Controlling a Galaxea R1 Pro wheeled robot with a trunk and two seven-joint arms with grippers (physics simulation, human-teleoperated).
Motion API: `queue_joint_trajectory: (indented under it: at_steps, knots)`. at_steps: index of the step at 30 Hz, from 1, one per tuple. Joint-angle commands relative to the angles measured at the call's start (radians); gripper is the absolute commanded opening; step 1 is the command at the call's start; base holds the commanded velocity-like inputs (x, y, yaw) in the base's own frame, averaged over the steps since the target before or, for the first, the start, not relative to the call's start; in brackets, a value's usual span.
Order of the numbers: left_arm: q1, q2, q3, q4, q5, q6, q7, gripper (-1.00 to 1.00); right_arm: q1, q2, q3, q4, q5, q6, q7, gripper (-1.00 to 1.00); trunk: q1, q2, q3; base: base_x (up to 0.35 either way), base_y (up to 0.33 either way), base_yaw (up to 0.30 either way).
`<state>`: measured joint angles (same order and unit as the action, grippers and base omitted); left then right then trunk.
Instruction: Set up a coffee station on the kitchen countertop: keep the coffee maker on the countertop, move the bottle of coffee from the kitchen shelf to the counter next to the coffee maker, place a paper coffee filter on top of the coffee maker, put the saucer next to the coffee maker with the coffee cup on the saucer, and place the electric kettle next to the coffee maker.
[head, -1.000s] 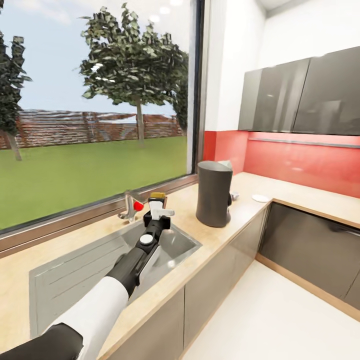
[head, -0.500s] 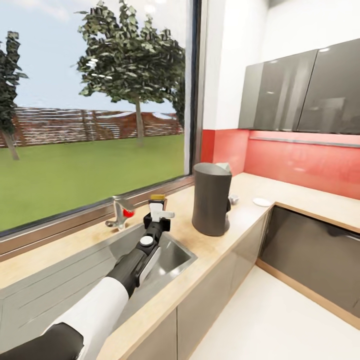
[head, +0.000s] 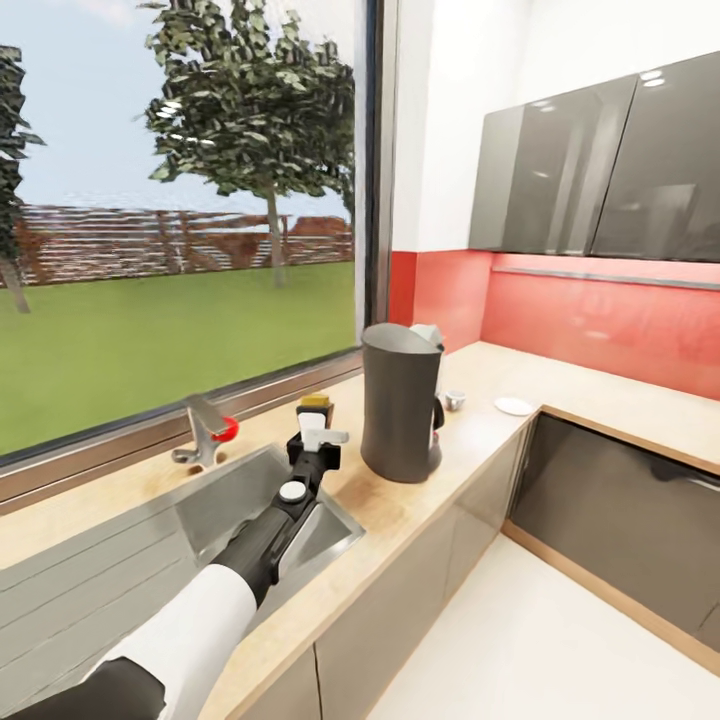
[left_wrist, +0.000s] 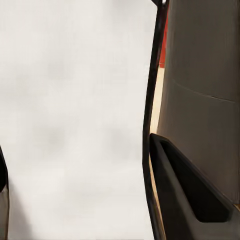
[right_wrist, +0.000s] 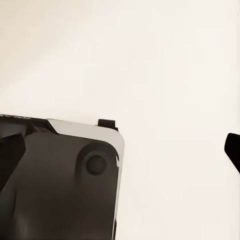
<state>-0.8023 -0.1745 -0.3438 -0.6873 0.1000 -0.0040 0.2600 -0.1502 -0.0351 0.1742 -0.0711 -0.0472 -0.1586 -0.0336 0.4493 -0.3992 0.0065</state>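
My left pincer (head: 318, 432) grips the coffee bottle (head: 314, 408) near the coffee maker (head: 400, 402); saucer (head: 515, 406), filter, kettle remain unplaced.

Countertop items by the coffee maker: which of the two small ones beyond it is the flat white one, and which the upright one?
The saucer is flat, white, farther along the countertop. The upright coffee cup stands close beside the coffee maker.

Cam pans right: coffee maker (head: 402, 402), faucet (head: 205, 432) slide left in head view; left arm (head: 262, 538) w/ bottle (head: 314, 413) closer to maker.
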Motion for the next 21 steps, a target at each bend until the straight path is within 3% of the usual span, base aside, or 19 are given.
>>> queue_joint_trajectory:
  at_steps: [1,6,9,13,16,21]
  knots:
    - [0.0,0.0,-0.003,0.0,0.008,-0.014,0.007,-1.0,0.0,0.0,0.008,0.001,-0.005,-0.002,-0.003,1.0,0.001,-0.001,-0.002,0.235,-0.191,0.0]
    - [0.025,0.003,0.002,0.002,0.006,-0.051,0.01,-1.0,0.0,0.0,0.008,0.001,-0.005,-0.002,-0.003,1.0,0.001,-0.001,-0.008,0.142,-0.065,0.0]
    - [0.044,0.007,0.003,0.007,0.003,-0.124,0.012,-1.0,0.0,0.0,0.008,0.001,-0.005,-0.002,-0.003,1.0,0.001,-0.001,-0.009,0.012,-0.005,0.0]
    - [0.054,0.012,0.004,0.073,0.003,-0.175,0.013,-1.0,0.0,0.0,0.011,0.001,-0.004,-0.002,-0.002,1.0,0.001,-0.001,-0.009,0.022,-0.001,0.0]
    - [0.054,0.012,0.006,0.076,0.003,-0.176,0.013,-1.0,0.0,0.0,0.011,0.001,-0.003,-0.002,-0.002,1.0,0.001,-0.001,-0.009,0.256,0.0,0.0]
    - [0.083,0.023,0.008,0.093,0.004,-0.171,0.016,-1.0,-0.002,0.028,0.012,0.001,-0.003,-0.002,-0.002,1.0,0.001,-0.001,-0.009,0.0,0.0,0.0]
